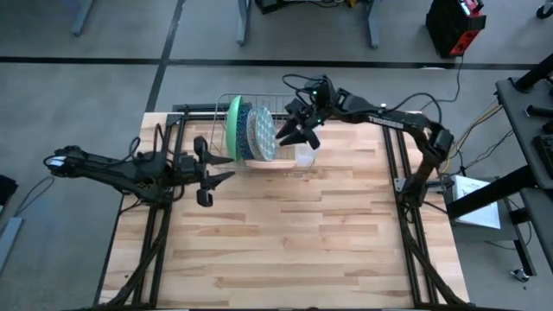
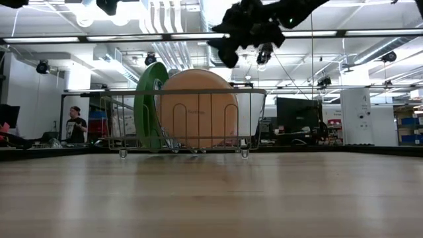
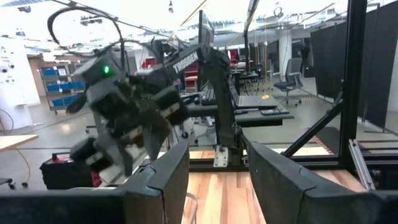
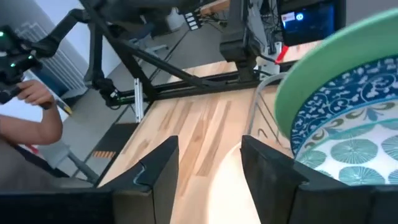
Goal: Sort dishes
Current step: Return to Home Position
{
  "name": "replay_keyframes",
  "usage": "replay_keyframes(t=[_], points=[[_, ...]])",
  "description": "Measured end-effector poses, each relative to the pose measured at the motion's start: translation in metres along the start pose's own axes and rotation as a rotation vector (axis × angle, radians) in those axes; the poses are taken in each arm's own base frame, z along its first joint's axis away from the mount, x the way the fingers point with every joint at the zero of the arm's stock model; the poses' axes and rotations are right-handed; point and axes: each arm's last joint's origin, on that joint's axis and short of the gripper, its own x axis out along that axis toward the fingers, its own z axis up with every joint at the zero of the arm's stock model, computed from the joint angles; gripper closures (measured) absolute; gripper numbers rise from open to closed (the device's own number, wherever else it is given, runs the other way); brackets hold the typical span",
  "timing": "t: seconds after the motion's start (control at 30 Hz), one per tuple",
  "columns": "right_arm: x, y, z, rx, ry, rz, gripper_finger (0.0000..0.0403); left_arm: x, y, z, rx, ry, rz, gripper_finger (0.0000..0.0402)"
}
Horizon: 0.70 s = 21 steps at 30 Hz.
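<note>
The surface [image 1: 285, 233] is a broad slab of pale butcher-block wood, strips laid side by side, with dark metal frame rails running along its left and right sides. Near its far edge stands a silver wire rack [image 1: 226, 112], an open basket of thin curved rods, and the dishes stand upright on edge in it, packed face to face.

The plain green plate [image 1: 233, 128] is the largest, a smooth matte disc at the rack's left end; its rim rises above the others in the low view [image 2: 151, 99]. Just beside it comes a blue-patterned plate [image 1: 245, 131], whose white face carries dense blue scrollwork in the right wrist view [image 4: 348, 93]. Next is a plate with grey leafy scrollwork, then a white plate with round teal-green motifs [image 1: 262, 136]. In the low view the peach-pink shallow bowl [image 2: 197, 109] shows its smooth round back at the near end, filling the rack's front. A clear plastic tray [image 1: 302, 155] lies inside the rack's right end.

The right pincer [image 1: 292, 134] hangs above the rack's right end, close to the dotted plate, its fingers spread and gripping nothing. The left pincer [image 1: 216, 168] hangs high above the surface, left of the rack and apart from it, also spread and empty.

Beyond the surface, a person [image 2: 76, 125] stands far back in the room.
</note>
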Motion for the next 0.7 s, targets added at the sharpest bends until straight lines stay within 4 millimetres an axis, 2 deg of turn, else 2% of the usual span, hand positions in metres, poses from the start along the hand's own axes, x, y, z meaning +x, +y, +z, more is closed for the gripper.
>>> replay_keyframes(t=[0.17,0.27,0.33,0.5,0.6,0.7], points=[[-0.020,0.032,0.008,-0.046,0.043,-0.010,0.0236,0.002,-0.002,-0.011,0.033,0.098,-0.011,0.0248],[-0.032,0.062,0.006,-0.080,0.131,-0.089,0.0243,0.004,-0.003,-0.022,0.051,0.187,-0.014,0.0248],[-0.033,0.084,0.000,-0.128,0.185,-0.121,0.0252,0.010,-0.005,-0.027,0.041,0.181,-0.021,0.0248],[-0.016,0.146,-0.027,-0.334,0.109,0.033,0.0282,0.043,-0.021,-0.037,0.068,-0.003,-0.347,0.0248],[-0.007,0.184,-0.055,-0.472,0.006,0.111,0.0302,0.053,-0.024,-0.051,0.248,0.094,-0.310,0.0248],[-0.010,0.212,-0.089,-0.521,-0.045,0.060,0.0322,0.044,-0.019,-0.048,0.299,0.173,-0.312,0.0248]])
